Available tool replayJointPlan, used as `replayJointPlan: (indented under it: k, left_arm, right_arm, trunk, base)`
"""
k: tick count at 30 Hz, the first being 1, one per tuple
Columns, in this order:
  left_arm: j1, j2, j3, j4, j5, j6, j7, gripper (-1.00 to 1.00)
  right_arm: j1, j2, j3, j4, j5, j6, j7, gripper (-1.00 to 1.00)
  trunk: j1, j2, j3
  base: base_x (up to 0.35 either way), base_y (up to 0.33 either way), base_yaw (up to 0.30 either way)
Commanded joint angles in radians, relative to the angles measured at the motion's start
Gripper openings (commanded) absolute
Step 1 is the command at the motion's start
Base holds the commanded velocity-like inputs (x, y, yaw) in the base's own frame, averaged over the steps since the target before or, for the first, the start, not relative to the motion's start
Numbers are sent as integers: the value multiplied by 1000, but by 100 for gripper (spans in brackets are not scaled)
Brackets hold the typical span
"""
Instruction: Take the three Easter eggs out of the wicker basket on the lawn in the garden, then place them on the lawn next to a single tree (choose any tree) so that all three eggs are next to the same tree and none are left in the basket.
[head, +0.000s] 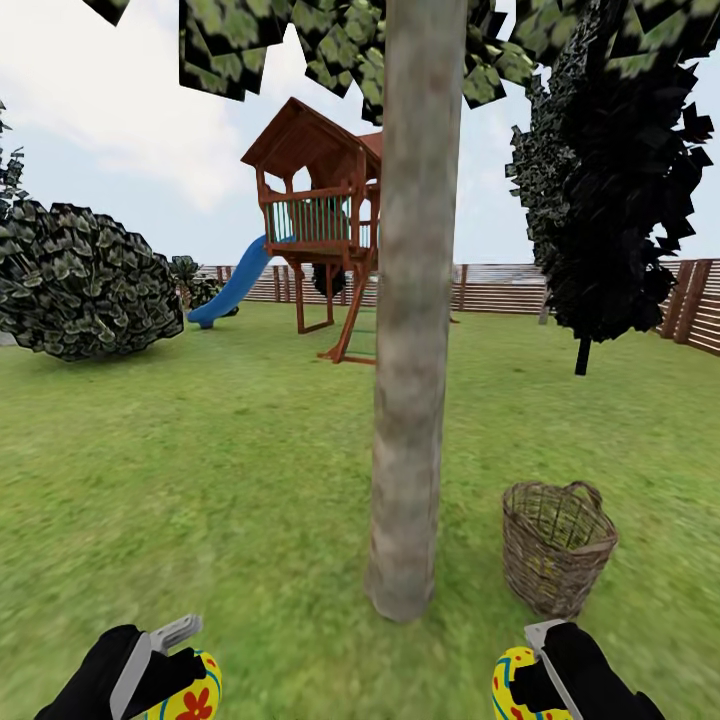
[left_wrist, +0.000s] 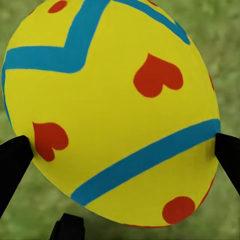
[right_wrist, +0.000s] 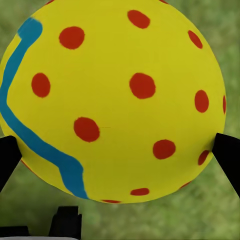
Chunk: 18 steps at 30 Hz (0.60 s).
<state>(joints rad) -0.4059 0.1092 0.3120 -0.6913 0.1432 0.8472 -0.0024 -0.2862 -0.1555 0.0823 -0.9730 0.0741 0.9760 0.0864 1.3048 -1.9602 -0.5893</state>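
A thick grey-brown tree (head: 410, 400) rises from the lawn (head: 200, 470) straight ahead of me. To its right stands the brown wicker basket (head: 556, 545), its inside mostly hidden by the woven wall. My left gripper (head: 185, 675) is shut on a yellow Easter egg (left_wrist: 112, 112) with blue stripes and red hearts, low at the near left. My right gripper (head: 525, 680) is shut on a yellow Easter egg (right_wrist: 115, 100) with red dots and a blue line, just in front of the basket. Black fingertips (left_wrist: 15, 160) press each egg's sides.
A wooden play tower (head: 320, 220) with a blue slide (head: 235, 285) stands behind the tree. A dark bush (head: 85, 280) sits at the left and a black-leaved tree (head: 610, 180) at the right. A slatted fence (head: 600, 290) closes the garden's far side.
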Motion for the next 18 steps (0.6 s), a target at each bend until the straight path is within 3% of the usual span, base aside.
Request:
replayJointPlan:
  k: [1,18]
  left_arm:
    - [-1,0,2,-1,4,5,0,-100]
    - [-1,0,7,-2,4,5,-1,-100]
  right_arm:
    - [-1,-1,2,-1,9,4,9,-100]
    - [-1,-1,5,-1,9,4,9,-100]
  trunk:
    - [4,-8,-4]
    - [69,-127,-58]
  base:
    - [0,0,0]
    - [0,0,0]
